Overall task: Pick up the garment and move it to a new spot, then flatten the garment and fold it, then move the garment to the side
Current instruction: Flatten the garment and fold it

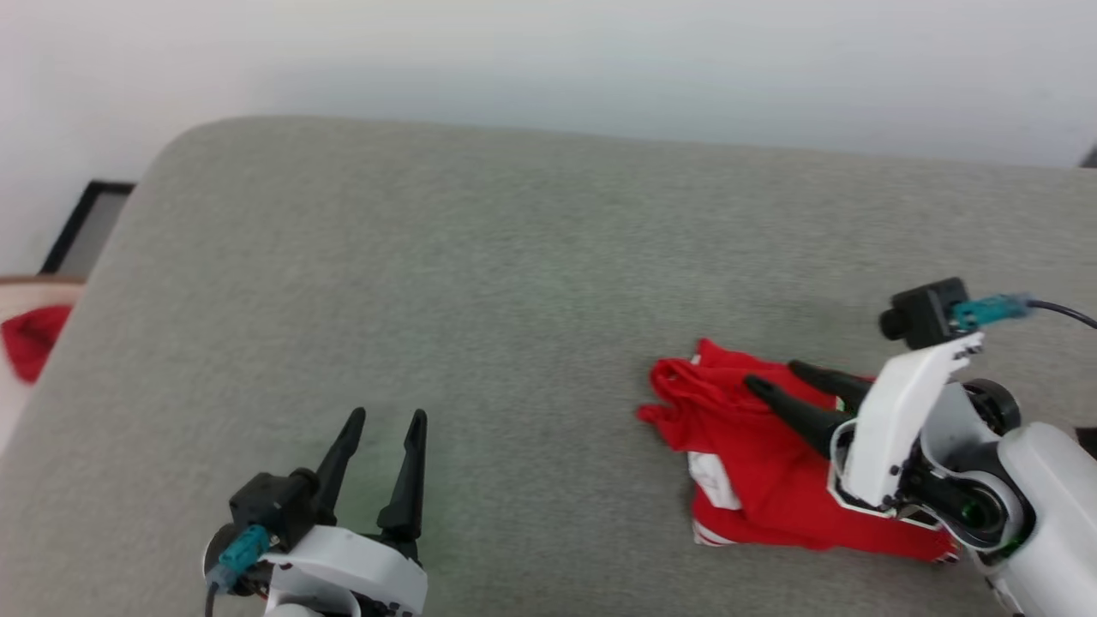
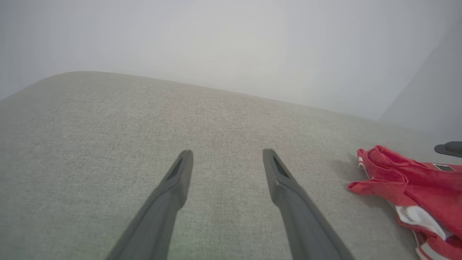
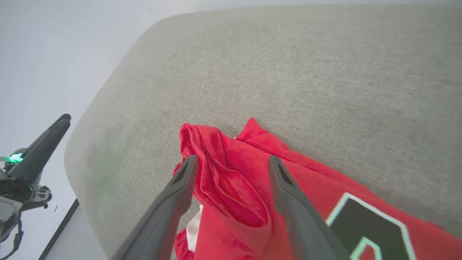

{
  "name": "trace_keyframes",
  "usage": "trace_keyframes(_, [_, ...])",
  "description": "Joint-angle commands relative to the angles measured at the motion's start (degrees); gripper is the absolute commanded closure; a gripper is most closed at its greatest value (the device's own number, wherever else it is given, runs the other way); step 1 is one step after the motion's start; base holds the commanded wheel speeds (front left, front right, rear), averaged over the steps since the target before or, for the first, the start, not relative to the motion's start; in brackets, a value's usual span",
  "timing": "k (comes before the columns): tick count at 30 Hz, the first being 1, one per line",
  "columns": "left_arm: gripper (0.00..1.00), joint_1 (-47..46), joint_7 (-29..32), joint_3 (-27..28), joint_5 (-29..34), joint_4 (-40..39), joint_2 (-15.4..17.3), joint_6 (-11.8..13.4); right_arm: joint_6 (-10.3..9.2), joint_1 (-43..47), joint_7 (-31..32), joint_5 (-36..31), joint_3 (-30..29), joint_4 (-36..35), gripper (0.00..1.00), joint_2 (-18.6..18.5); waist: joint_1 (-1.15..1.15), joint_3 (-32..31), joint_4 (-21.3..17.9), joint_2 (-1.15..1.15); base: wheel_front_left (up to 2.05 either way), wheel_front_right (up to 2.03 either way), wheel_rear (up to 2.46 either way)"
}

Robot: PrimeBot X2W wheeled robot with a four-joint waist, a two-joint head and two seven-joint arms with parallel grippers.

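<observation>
The garment (image 1: 754,480), a red jersey-style shirt, lies bunched on the near right part of a grey upholstered surface (image 1: 514,283). Its long axis runs from far left to near right. The crumpled, rolled end points far left, and the flatter part trails near right under the robot's right arm. A white patch (image 1: 716,476) shows at its near left edge, with red-and-white striped trim just below it. In the right wrist view the garment (image 3: 234,187) carries a black figure with a pale outline (image 3: 364,227), cut by the picture's edge and not readable. In the left wrist view a small dark tag (image 2: 444,167) sits on the red cloth (image 2: 426,187), its text too small to read. The right claw (image 1: 771,375) stands wide, its two fingers spread above the rolled fold (image 3: 231,160) and gripping nothing. The left claw (image 1: 387,417) is also wide and empty, poised over bare grey fabric well to the left of the garment (image 2: 227,153). A second red object (image 1: 30,338) lies off the surface at the far left.
</observation>
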Motion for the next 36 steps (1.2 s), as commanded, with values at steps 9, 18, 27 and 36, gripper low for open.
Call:
trace_keyframes(9, [0.0, 0.22, -0.23, 0.55, -1.26, 2.72, 1.08, -0.1, -0.02, 4.09, -18.87, 1.16, 0.87, 1.62, 0.0, -3.26, 0.0, -4.27, -7.63, 0.0, 0.0, 0.0, 0.0])
trace_keyframes(18, [0.0, 3.54, -0.23, 2.73, -0.52, 3.89, 1.79, -0.1, -0.02, 9.19, -35.86, -4.61, -1.16, 11.57, 0.0, -4.08, 0.0, -9.34, -10.1, 0.0, 0.0, 0.0, 0.0])
trace_keyframes(27, [0.0, 9.72, -0.23, 6.34, 3.24, 0.76, 1.72, 0.01, -0.02, 15.14, -40.73, -10.5, -5.75, 12.41, 0.0, -1.91, 0.0, -12.34, -12.45, 0.0, 0.0, 0.0, 0.0])
trace_keyframes(36, [0.0, 15.83, -0.15, 8.68, 5.68, -5.16, 1.39, 0.0, -0.02, 23.29, -41.55, -15.05, -14.62, 5.36, 0.0, 0.12, 0.0, -13.07, -12.68, 0.0, 0.0, 0.0, 0.0])
